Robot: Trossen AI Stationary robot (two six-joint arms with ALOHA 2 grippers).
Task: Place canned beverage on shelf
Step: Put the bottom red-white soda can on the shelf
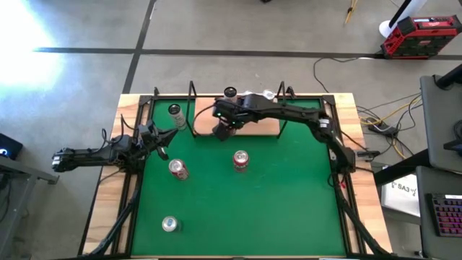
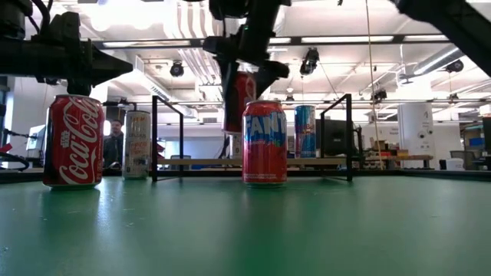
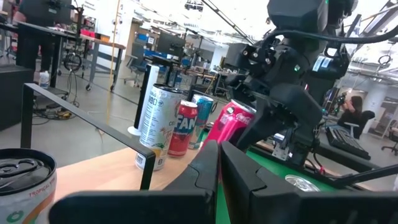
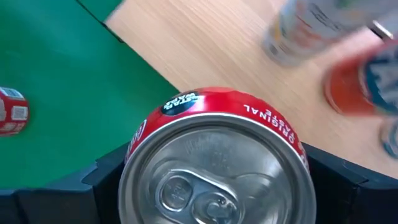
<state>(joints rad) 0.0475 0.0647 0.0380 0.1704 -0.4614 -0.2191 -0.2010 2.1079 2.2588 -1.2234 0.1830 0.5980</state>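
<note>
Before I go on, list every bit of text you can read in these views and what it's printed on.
"Coca-Cola" on the red can at the left of the low view.
"FANTA", only partly readable, on the red can mid-mat.
"ORIGINAL TASTE" on the rim of the red can between the right gripper's fingers.
"SA3" on a white sheet beside the table.
Print on the tall white can and the blue can is too blurred to read.

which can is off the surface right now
The red can held in the right gripper, above the shelf edge. The other cans stand on the mat or shelf.
</note>
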